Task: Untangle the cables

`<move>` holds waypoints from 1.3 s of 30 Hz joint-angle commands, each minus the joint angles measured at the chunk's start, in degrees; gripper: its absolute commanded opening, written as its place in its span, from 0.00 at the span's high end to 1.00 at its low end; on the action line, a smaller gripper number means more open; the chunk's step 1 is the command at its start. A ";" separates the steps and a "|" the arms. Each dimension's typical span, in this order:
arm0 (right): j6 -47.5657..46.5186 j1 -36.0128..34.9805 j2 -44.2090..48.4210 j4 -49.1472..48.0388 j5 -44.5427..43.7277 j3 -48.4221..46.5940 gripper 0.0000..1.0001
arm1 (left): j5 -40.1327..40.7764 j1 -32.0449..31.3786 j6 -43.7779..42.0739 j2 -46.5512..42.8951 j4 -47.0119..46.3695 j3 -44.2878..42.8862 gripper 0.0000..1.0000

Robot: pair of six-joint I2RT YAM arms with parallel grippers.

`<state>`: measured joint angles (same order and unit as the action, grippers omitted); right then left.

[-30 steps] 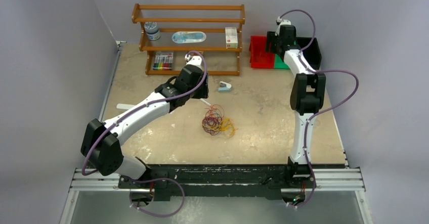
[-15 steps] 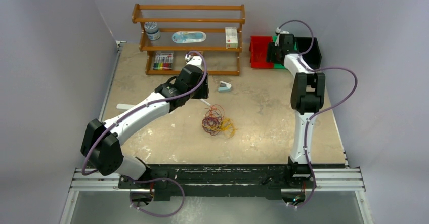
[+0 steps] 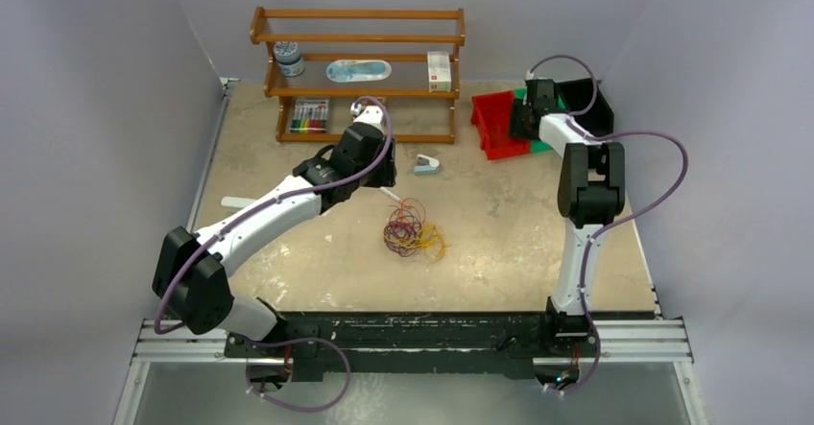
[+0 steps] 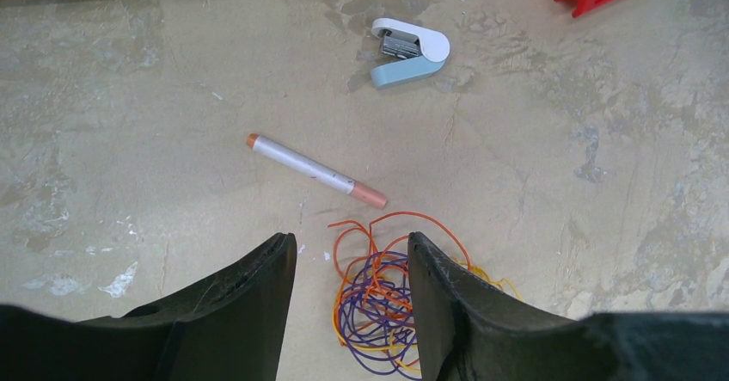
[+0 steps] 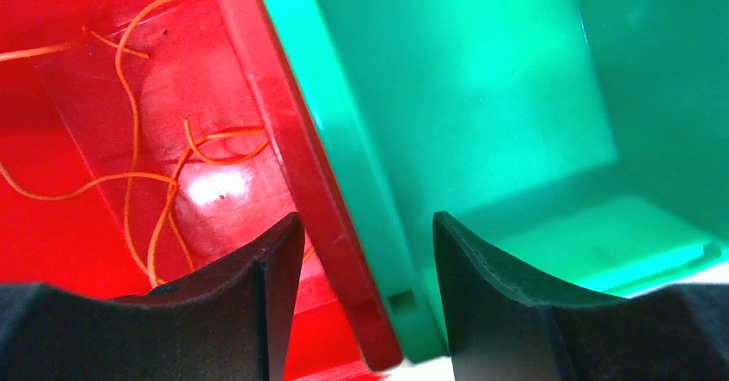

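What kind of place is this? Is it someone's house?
Probably a robot lab bench, not a house: a left arm and right arm bolted to a stained table, plain walls around, a wooden shelf of odd things.

Plain pale lilac-grey walls point(image 3: 96, 108) close in on three sides. The worktop point(image 3: 499, 243) is a mottled beige slab (scuffed and blotchy up close), evenly lit. A wooden shelf rack point(image 3: 360, 37) stands at the back; an aluminium rail point(image 3: 634, 341) runs along the near edge.

No text, label or number can be read anywhere.
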<state>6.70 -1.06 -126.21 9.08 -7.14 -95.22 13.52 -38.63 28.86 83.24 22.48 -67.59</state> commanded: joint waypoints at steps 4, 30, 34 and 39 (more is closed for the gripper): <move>5.63 -3.79 8.25 2.96 -5.48 8.41 0.41 | 0.04 0.28 -1.00 -1.77 0.11 -0.87 0.50; 34.49 -17.81 32.57 4.42 -10.09 37.73 0.37 | 0.15 0.29 -0.98 -1.52 -0.02 -0.57 0.50; 36.26 -17.88 35.78 2.65 -10.60 38.91 0.36 | 0.26 0.33 -0.78 -1.12 -0.15 -0.39 0.50; 33.26 -17.84 42.23 -0.09 -11.80 37.68 0.35 | 0.32 0.27 -0.41 -0.42 -0.38 -0.14 0.50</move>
<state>39.88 -18.74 -90.24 12.71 -16.14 -56.47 13.52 -38.63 28.86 83.24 23.64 -67.59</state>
